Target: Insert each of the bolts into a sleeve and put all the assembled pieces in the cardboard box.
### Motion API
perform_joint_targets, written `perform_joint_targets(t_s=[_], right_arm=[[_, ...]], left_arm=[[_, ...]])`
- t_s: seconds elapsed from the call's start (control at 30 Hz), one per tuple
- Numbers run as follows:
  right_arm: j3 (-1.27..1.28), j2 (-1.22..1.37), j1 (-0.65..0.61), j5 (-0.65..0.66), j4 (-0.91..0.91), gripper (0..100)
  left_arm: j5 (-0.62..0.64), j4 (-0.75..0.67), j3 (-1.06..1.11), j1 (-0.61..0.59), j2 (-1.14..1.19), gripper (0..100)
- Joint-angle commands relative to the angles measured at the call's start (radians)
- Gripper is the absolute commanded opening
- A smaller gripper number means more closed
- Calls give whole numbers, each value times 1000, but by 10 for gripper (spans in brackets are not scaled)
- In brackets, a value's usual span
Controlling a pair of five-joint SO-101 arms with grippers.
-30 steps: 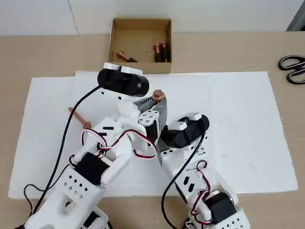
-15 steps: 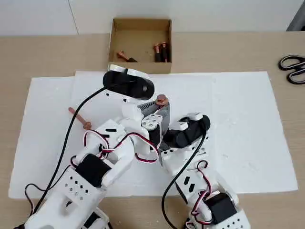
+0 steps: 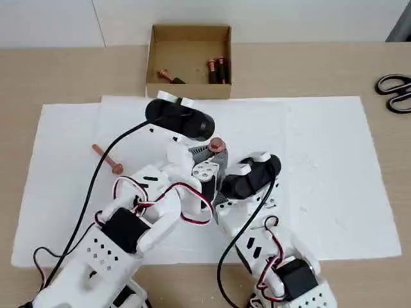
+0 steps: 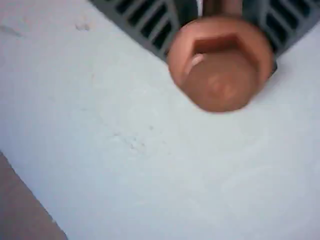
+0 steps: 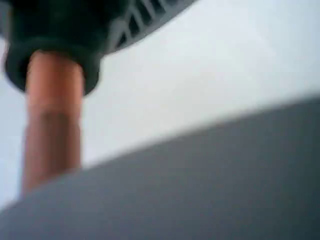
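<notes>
One copper bolt (image 3: 216, 144) stands upright over the middle of the white sheet (image 3: 321, 160), hex head on top, gripped by the left tool (image 4: 222, 10). A dark sleeve (image 5: 50, 60) rings its smooth shank. A second bolt (image 3: 107, 159) lies flat and bare on the sheet, well to the left, slanted. The cardboard box (image 3: 189, 32) sits open at the bench's far side, with one assembled piece (image 3: 168, 76) lying slanted at its left and two more (image 3: 216, 69) side by side at its right.
</notes>
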Motion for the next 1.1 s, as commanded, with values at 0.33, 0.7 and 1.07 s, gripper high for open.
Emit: perform_joint_targets(t_s=[0.33,0.7,1.07], right_arm=[[-8,-19,-5,-2,-25,4],[-8,-22,-5,-2,-25,4],[-8,-22,-5,-2,-25,4]], left_arm=[[-37,-91,-1,2,107,5],[-37,-11,-4,2,127,5],[-34,38,-5,-6,126,5]])
